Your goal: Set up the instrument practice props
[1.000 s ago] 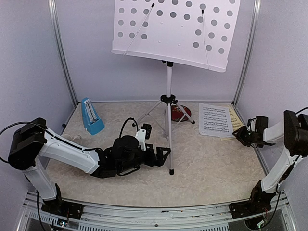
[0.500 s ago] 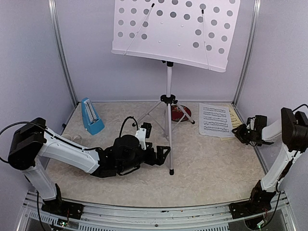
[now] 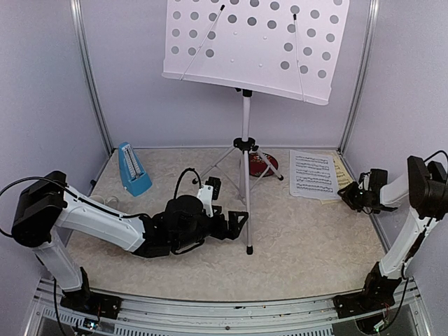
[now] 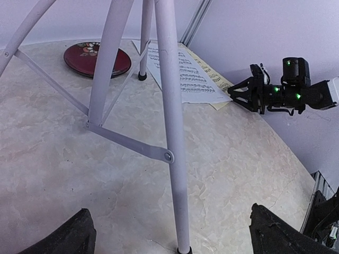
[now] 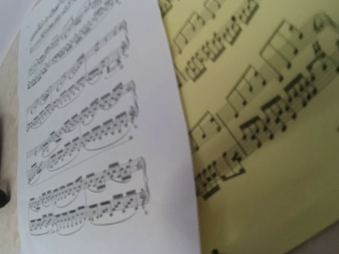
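Our left claw (image 3: 243, 224) spread wide, gripping nothing, facing the music stand (image 3: 238, 63) tripod leg, our right claw (image 3: 346, 197) at the sheets' corner, grip we cannot tell, white sheet (image 3: 312, 175) overlapping yellow sheet (image 5: 265, 132), right of the stand

Matt white paper sheet (image 5: 95, 132), glossy plate (image 4: 98, 58)

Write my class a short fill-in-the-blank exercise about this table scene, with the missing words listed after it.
1. The white music sheet lies partly over a ______ sheet.
2. Seen from the top camera, the blue metronome stands to the ______ of the music stand.
3. The round plate behind the stand's legs is ______.
4. The left gripper, raised near the stand, has its jaws ______.
Missing words: yellow; left; red; open.
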`<state>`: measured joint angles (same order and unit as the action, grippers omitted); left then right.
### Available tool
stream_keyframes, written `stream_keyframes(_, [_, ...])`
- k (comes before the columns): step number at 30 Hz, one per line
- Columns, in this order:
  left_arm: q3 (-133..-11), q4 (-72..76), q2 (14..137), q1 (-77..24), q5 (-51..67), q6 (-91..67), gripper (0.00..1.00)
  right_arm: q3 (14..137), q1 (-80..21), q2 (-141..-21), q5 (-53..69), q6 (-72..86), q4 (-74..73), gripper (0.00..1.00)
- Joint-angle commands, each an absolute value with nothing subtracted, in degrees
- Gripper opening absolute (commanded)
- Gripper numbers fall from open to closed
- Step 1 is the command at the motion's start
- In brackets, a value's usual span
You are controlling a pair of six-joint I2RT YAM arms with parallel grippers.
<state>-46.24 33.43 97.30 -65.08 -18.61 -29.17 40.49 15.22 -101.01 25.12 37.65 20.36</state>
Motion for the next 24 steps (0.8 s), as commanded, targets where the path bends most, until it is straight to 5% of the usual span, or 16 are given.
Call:
stream_keyframes(1, [-47.5,33.0,96.1,-65.5,-19.7,-28.0,0.99,41.7,15.9,-103.1,27.1,38.9,22.1,0.32])
stream_keyframes(14, [-48.1,33.1,96.5,-65.6,-19.7,-28.1,0.99,41.2,15.5,-105.0,29.7,42.0,26.5,0.25])
stream_keyframes(20, [-47.9,33.1,96.1,-65.6,-20.2,-28.1,0.99,41.3,15.3,-103.1,29.7,41.4,25.3,0.01])
stream_keyframes(24, [-47.9,32.7,95.3,-65.6,-20.9,-27.1,0.99,41.0,15.1,-97.0,28.0,39.4,20.7,0.0])
